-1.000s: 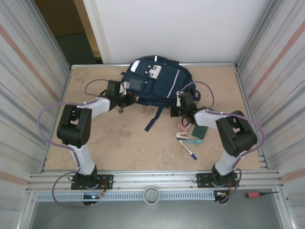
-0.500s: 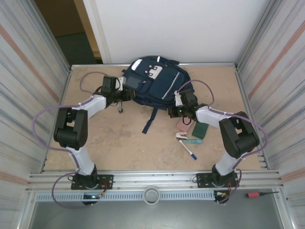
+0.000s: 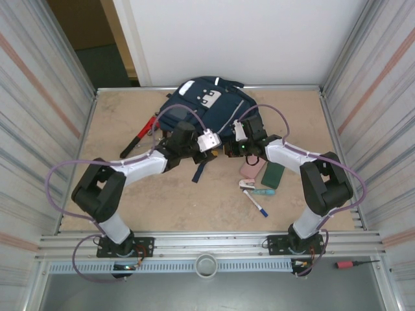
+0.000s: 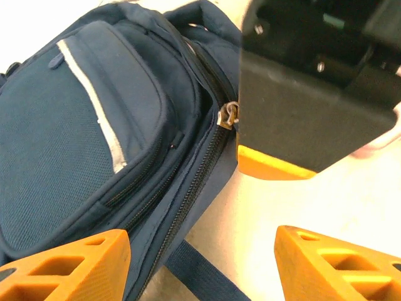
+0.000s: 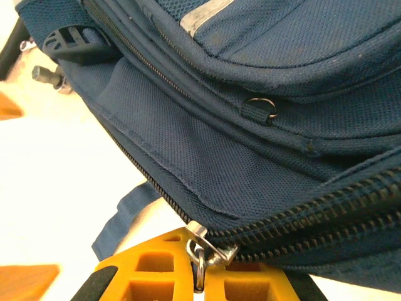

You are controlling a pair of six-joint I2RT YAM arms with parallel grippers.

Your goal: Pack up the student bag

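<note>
Tan board forms the counter (image 3: 149,194). At its far middle lies the student bag (image 3: 214,113), navy cloth, soft and slumped. I judge it will sag if tugged by the fabric, so zip tabs or straps are surer holds. The left gripper (image 4: 200,251) gapes empty beside it. The right gripper (image 5: 199,276) pinches the zipper pull (image 5: 207,249). The white patches (image 3: 209,98) show no readable writing.

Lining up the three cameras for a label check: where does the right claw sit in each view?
Top external: right claw mid-picture, at the student bag's near edge.
Left wrist: upper right, black block with orange tip, beside the zipper pull.
Right wrist: bottom centre, orange fingers shut on that pull.
Shared landmark: the bag's grey reflective stripe.
</note>
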